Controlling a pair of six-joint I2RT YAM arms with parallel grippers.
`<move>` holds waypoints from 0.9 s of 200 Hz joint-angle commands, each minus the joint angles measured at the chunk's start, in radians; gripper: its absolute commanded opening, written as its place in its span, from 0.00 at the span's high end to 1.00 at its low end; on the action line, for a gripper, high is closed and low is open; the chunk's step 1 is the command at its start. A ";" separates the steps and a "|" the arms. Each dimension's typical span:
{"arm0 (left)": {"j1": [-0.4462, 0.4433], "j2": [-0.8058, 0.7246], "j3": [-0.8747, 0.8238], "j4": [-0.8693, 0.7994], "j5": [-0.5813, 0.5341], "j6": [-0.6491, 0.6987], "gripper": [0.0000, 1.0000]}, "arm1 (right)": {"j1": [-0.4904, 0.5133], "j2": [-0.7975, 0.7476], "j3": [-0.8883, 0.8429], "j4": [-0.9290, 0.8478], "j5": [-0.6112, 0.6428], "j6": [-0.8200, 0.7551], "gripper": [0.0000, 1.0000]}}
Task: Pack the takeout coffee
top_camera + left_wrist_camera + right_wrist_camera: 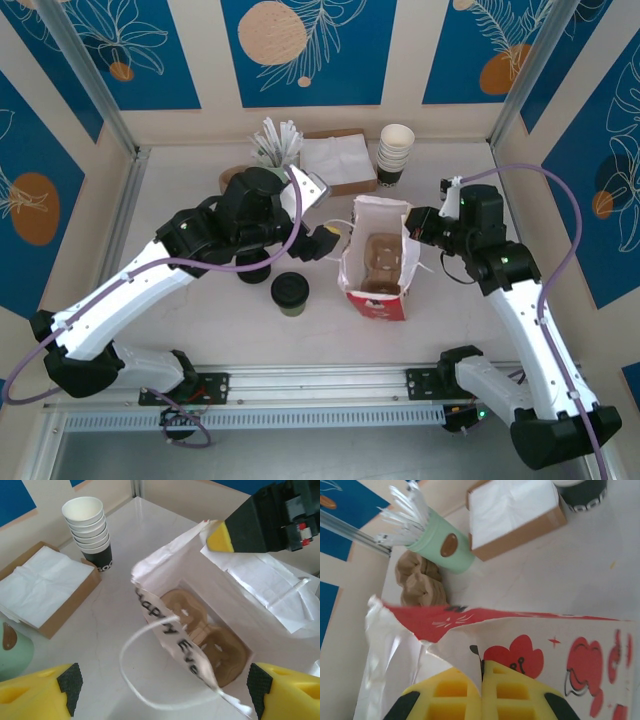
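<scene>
The fingers [450, 697] of the right gripper [482, 672] are being pressed together on the right rim of the red-and-white bag [372, 300], so that its mouth is being kept open. The fingers [35, 692] of the left gripper [164, 682] are being held wide apart and empty just left of the bag, by its loose white string handle [123, 665]. The takeout coffee [290, 293] is standing upright on the pale table [330, 345], left of the bag and slightly nearer, apart from it and being touched by neither gripper. It is being judged fairly light but possibly carrying liquid, with thin paper sides that are likely to dent under a hard squeeze. Its round black lid is looking smooth and glossy, so slipping or popping off is being risked if it is taken there. Hold is best being taken around the dark olive-brown wall below the lid's rim, with the cup being kept upright. Inside the bag a moulded brown pulp carrier [205, 637] with round wells is lying at the bottom, and one well is presumably being meant for the cup. The bag's paper is looking thin, creased and floppy. At the far side a stack of pale cups [396, 152], a cardboard box of white napkins [338, 160] and a mint-green cup of white sticks [440, 547] are standing.
</scene>
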 commanded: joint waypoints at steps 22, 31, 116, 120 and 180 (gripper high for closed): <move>0.012 -0.038 -0.015 0.013 -0.023 -0.018 0.13 | -0.090 0.107 0.050 -0.053 -0.068 0.062 1.00; 0.011 -0.044 -0.019 0.013 -0.027 -0.018 0.13 | -0.119 0.128 0.052 -0.050 -0.104 0.073 1.00; 0.012 -0.060 -0.025 0.005 -0.058 -0.009 0.12 | -0.130 0.180 0.003 0.074 -0.202 0.232 1.00; 0.012 -0.060 -0.025 0.004 -0.062 -0.008 0.12 | -0.124 0.179 0.001 0.078 -0.197 0.237 1.00; 0.012 -0.065 -0.025 -0.004 -0.069 -0.018 0.12 | -0.069 0.173 -0.039 0.139 -0.160 0.291 1.00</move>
